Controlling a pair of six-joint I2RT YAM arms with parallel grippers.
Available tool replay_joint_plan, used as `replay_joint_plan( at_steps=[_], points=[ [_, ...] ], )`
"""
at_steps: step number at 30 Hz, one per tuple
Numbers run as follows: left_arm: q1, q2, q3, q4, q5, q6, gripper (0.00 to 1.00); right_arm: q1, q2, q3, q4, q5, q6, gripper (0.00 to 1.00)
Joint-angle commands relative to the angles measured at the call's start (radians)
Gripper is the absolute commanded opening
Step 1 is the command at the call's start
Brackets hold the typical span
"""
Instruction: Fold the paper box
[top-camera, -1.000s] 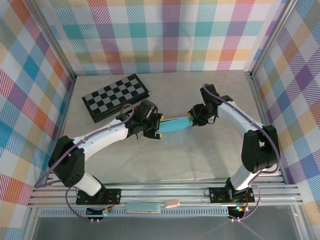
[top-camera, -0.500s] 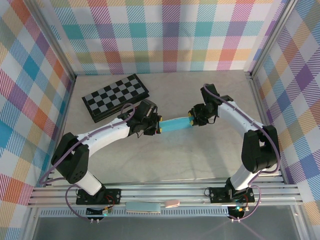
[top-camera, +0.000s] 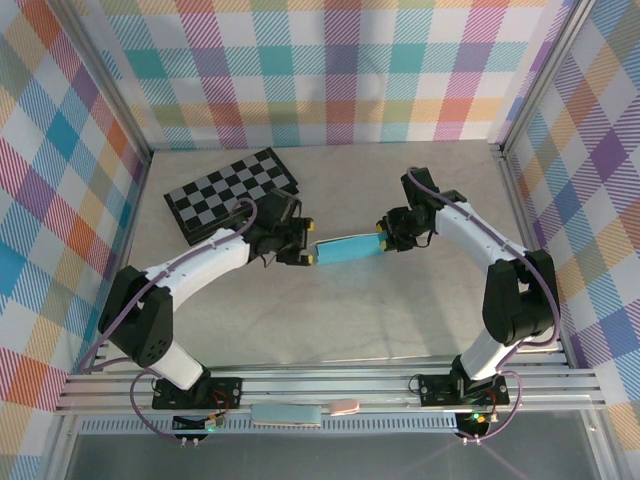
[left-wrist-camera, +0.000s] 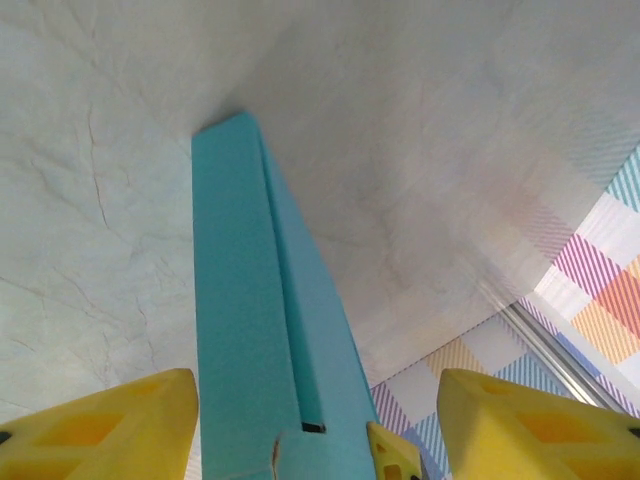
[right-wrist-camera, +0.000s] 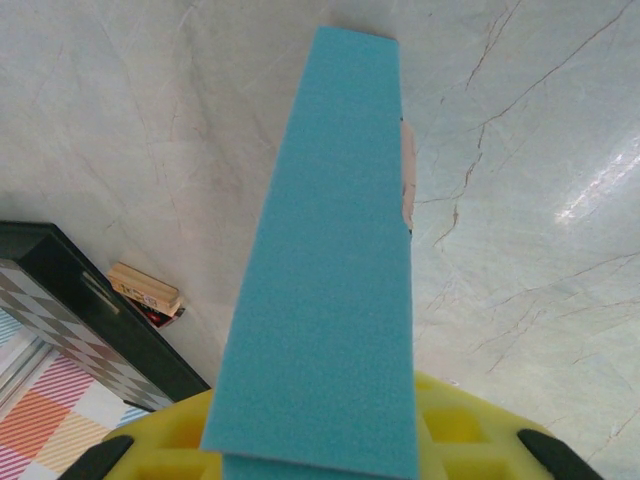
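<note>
Presently on record:

Item 1. Paper box (top-camera: 346, 248): turquoise-blue card, folded into a long, narrow, flat-sided bar. Spanning the gap between the two claws, over the pale marbled table (top-camera: 400, 320). Long seam and a small dark slit along one face, seen from the left wrist.

Item 2. Right gripper (top-camera: 382, 236): clamped on the box end nearest it, yellow pads (right-wrist-camera: 470, 425) pressed to the card. Rest of the box reaching straight out ahead of the fingers. Small pale tab protruding from the box's edge toward the far end, right of the claw's midline.

Item 3. Left gripper (top-camera: 308, 256): jaws spread wide, yellow fingers (left-wrist-camera: 100, 420) flanking the box's other end. Clear gap between card and one finger. Other finger and card meeting edge to edge in the wrist view, contact not determinable. No grip on the card.

Item 4. Checkerboard (top-camera: 230, 193): black-and-grey, lying flat behind the left gripper's wrist, on the side away from the box and well apart from it. Ahead and to the left of the right gripper, with a small tan wooden block (right-wrist-camera: 145, 288) just beside its edge.
</note>
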Motion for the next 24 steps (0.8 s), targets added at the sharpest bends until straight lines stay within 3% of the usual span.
replay_joint_plan(
  at_steps=[1, 7, 11, 24],
  points=[
    [0.042, -0.059, -0.001, -0.074, 0.061, 0.136, 0.62, 0.000, 0.042, 0.010, -0.056, -0.009, 0.015, 0.23],
    [0.042, -0.003, -0.036, 0.114, 0.146, 0.109, 0.59, 0.000, 0.047, 0.015, -0.054, -0.009, 0.017, 0.23],
    [0.031, 0.006, -0.039, 0.202, 0.143, 0.064, 0.58, -0.001, 0.047, 0.014, -0.056, -0.010, 0.019, 0.23],
    [-0.001, 0.040, -0.050, 0.262, 0.164, 0.025, 0.51, -0.002, 0.053, 0.017, -0.045, -0.015, 0.023, 0.23]
  ],
)
